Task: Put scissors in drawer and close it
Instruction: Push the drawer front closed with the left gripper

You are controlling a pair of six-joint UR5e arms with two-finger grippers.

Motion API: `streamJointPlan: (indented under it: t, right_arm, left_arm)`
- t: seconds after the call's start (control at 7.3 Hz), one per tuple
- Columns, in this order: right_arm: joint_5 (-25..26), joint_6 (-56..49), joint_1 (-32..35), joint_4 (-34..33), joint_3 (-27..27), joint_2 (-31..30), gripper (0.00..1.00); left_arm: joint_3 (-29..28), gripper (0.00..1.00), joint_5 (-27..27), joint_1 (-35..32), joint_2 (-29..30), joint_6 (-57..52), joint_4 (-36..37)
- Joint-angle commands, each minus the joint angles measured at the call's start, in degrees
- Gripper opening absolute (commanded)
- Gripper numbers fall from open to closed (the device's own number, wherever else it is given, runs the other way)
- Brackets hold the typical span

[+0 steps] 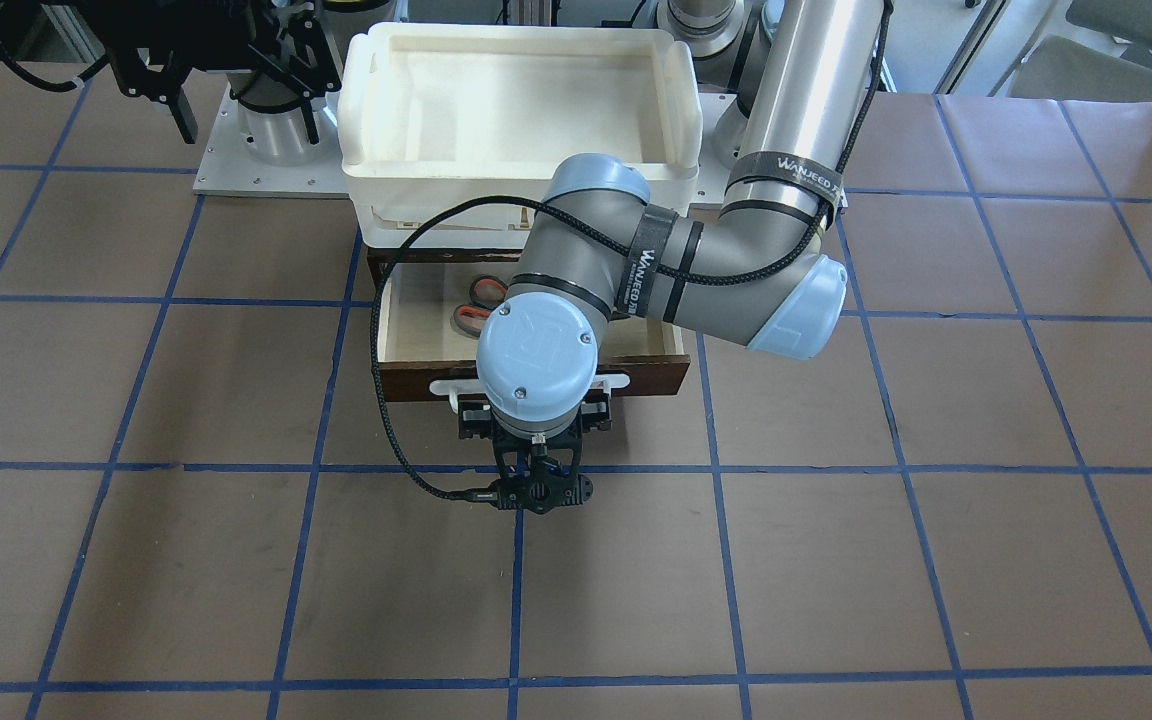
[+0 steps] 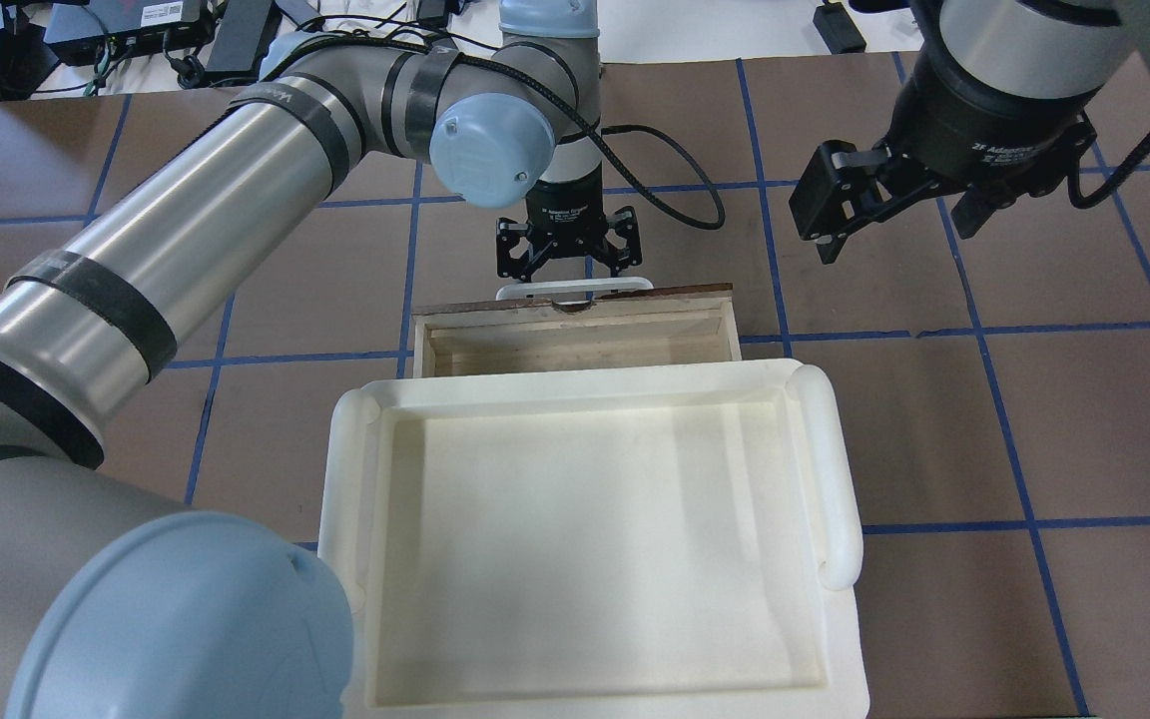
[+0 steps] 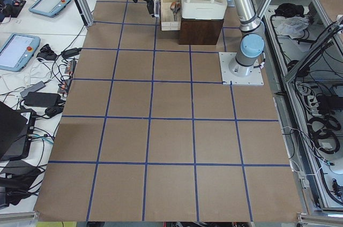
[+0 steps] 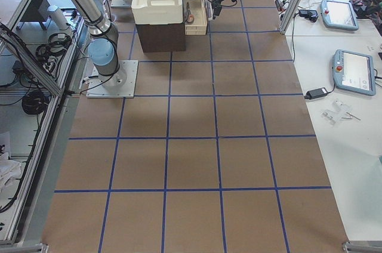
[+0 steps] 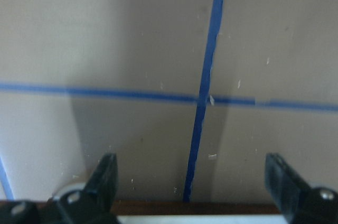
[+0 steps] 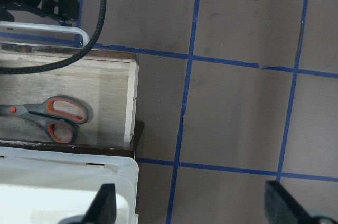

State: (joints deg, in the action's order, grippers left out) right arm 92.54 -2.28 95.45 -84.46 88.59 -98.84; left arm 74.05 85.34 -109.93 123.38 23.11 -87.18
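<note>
The drawer (image 2: 575, 345) stands partly pulled out from under the white tray, its dark front and white bar handle (image 2: 575, 290) facing away from the robot. The scissors (image 6: 53, 115) lie flat on its pale wooden floor and also show in the front-facing view (image 1: 476, 305). My left gripper (image 2: 565, 262) points down just outside the handle, open and empty. In the left wrist view its fingers (image 5: 105, 176) stand wide apart over the brown drawer front (image 5: 211, 207). My right gripper (image 2: 894, 215) hangs open and empty, off to the drawer's right side.
A white plastic tray (image 2: 585, 539) sits on the dark cabinet above the drawer. A black cable (image 1: 386, 400) loops from the left wrist beside the drawer. Brown table paper with blue grid lines (image 1: 836, 560) lies around the cabinet.
</note>
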Motion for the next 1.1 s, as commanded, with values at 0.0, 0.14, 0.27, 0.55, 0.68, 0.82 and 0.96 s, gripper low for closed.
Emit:
streamJointPlan:
  t: [0.0, 0.14, 0.27, 0.55, 0.68, 0.82, 0.96]
  right_arm:
    - [0.10, 0.00, -0.17, 0.17, 0.00, 0.05, 1.00]
    - [0.18, 0.00, -0.09, 0.44, 0.00, -0.12, 1.00]
    - [0.10, 0.00, -0.09, 0.35, 0.00, 0.14, 1.00]
    - [0.01, 0.00, -0.09, 0.00, 0.00, -0.21, 1.00]
    - [0.27, 0.00, -0.35, 0.00, 0.00, -0.21, 1.00]
    - [0.45, 0.00, -0.35, 0.00, -0.09, -0.47, 1.00]
    - [0.45, 0.00, -0.18, 0.00, 0.00, -0.65, 1.00]
  left_arm:
    - [5.38, 1.00, 0.09, -1.51, -3.39, -0.08, -0.62]
    - [8.19, 1.00, -0.08, -1.69, -5.32, -0.08, -1.32]
    - [9.70, 1.00, -0.09, -1.69, -7.17, -0.08, -5.42]
    - [10.76, 1.00, 0.00, -2.92, -9.12, -0.08, -9.14]
    - [10.94, 1.00, -0.09, -2.92, -8.95, 0.00, -8.80]
    - [11.03, 1.00, -0.17, -3.36, -9.38, 1.22, -9.50]
    - [11.03, 1.00, 0.44, -3.36, -9.73, 1.23, -9.59]
